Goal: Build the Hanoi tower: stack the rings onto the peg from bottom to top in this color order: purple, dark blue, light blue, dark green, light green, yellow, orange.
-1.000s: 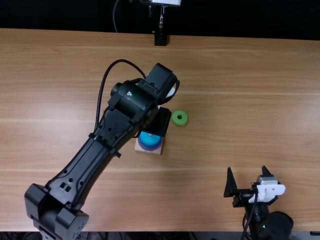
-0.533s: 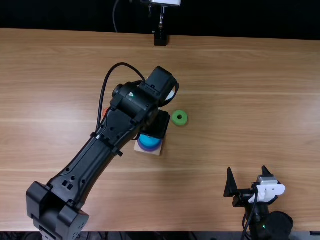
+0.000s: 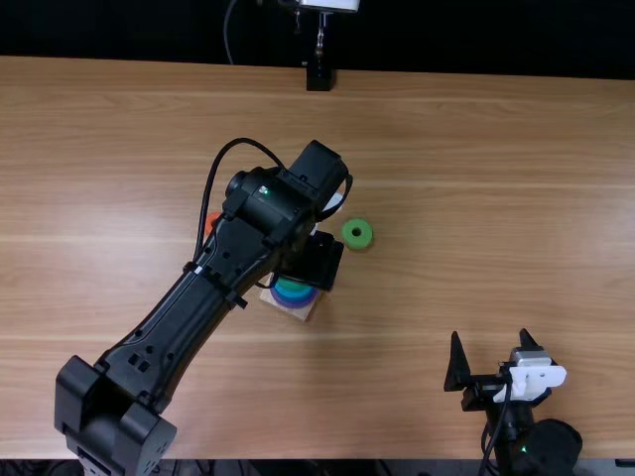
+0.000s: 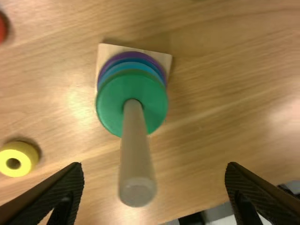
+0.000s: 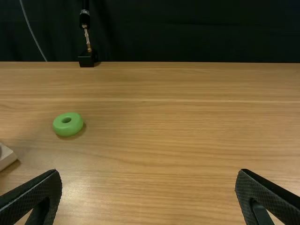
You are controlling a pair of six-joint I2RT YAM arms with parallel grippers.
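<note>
In the top view, the left gripper (image 3: 316, 260) is positioned over the peg's square base (image 3: 302, 312), with part of the stack covered. The right gripper (image 3: 490, 334) is located near the table's near edge, well apart from the stack. The orange ring (image 3: 211, 223) is partly hidden by the left arm (image 3: 193, 317). The light green ring (image 3: 357, 234) is laid flat on the table (image 3: 476, 178), near the base, on the side toward the right arm.

In the left wrist view, the full face of the yellow ring (image 4: 30, 158) is presented, flat on the table and apart from the stack; part of the orange ring is seen at the view's edge. The fingers of the left gripper (image 4: 153, 168) are released and spread wide; the peg (image 4: 136, 154) is seen between them, touched by neither.

In the right wrist view, the light green ring and a corner of the base are seen. The fingers of the right gripper (image 5: 149, 171) are also spread wide, with nothing grasped.

On the peg, the dark green ring (image 4: 110, 101) is seated uppermost. Beneath it, the light blue ring (image 4: 129, 66) and the purple ring (image 4: 136, 55) are exposed at their rims. Whether a separate dark blue ring is seated between those two cannot be told.
</note>
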